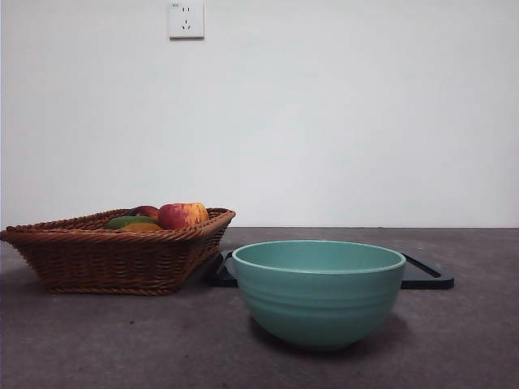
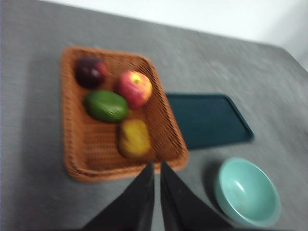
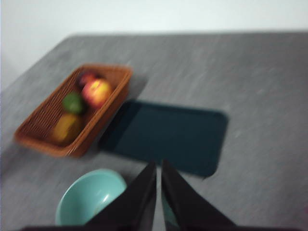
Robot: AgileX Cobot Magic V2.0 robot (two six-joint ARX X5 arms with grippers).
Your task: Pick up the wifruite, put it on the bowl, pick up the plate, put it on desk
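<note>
Fruit for the task waits in a brown wicker basket (image 1: 113, 251), while the mint-green bowl (image 1: 319, 293) stands nearest the front camera on the desk (image 1: 122, 340), nothing inside it. Behind the bowl lies a black tray (image 2: 207, 120), just beside the basket. Four fruits share the basket: a red-yellow apple (image 2: 134, 87), a green one (image 2: 106, 105), a yellow one (image 2: 134, 137) and a dark red one (image 2: 90, 71) (both wrist views are blurred). Left gripper (image 2: 155, 166) and right gripper (image 3: 158, 164) hang above the desk, jaws clenched together, grasping nothing. A wall socket (image 1: 186, 19) sits high on the far wall.
</note>
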